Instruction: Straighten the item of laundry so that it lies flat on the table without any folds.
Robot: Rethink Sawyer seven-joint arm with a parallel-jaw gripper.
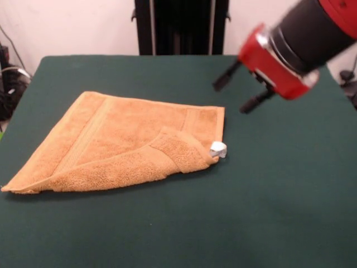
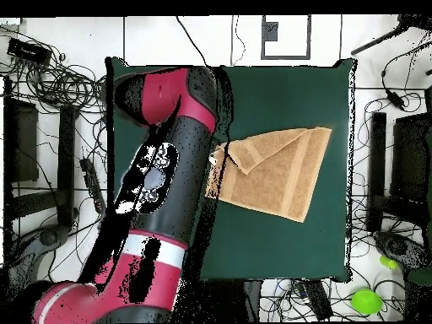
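Note:
The golden-orange towel [image 1: 122,142] lies on the dark green table [image 1: 279,195], left of centre in the front view. Its near edge is folded back over itself, and the folded corner ends at a small white tag [image 1: 218,149]. My gripper [image 1: 230,98] hangs in the air above the table, up and to the right of the towel's far right corner. Its two black fingers [image 1: 254,103] are spread apart and hold nothing. In the overhead view the towel [image 2: 278,173] lies on the table [image 2: 287,93] to the right of my arm [image 2: 169,169], which hides the gripper.
The robot's black pedestal [image 1: 181,25] stands at the table's far side. Cables [image 1: 11,78] lie off the table's left edge. In the overhead view, cables [image 2: 59,84], dark equipment [image 2: 405,169] and a green ball [image 2: 365,301] surround the table.

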